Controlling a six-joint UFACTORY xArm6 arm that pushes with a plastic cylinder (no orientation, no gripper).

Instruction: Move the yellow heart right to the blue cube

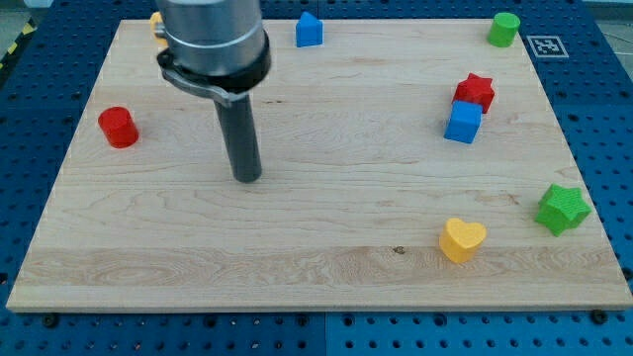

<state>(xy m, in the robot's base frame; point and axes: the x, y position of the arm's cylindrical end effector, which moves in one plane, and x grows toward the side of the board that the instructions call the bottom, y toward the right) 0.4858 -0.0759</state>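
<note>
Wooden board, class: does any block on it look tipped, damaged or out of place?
Nothing stands out. The yellow heart block, blue cube block and red star block all sit flat on the wooden board, undamaged; my tip touches none.

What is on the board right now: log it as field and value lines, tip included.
tip: my tip rests on bare wood, left of centre, touching no block
yellow heart: near the view's bottom, right of centre
blue cube: above the heart, touching the red star
gap: heart and cube apart
other blocks: red cylinder, green star, green cylinder, blue house-shaped block
</note>
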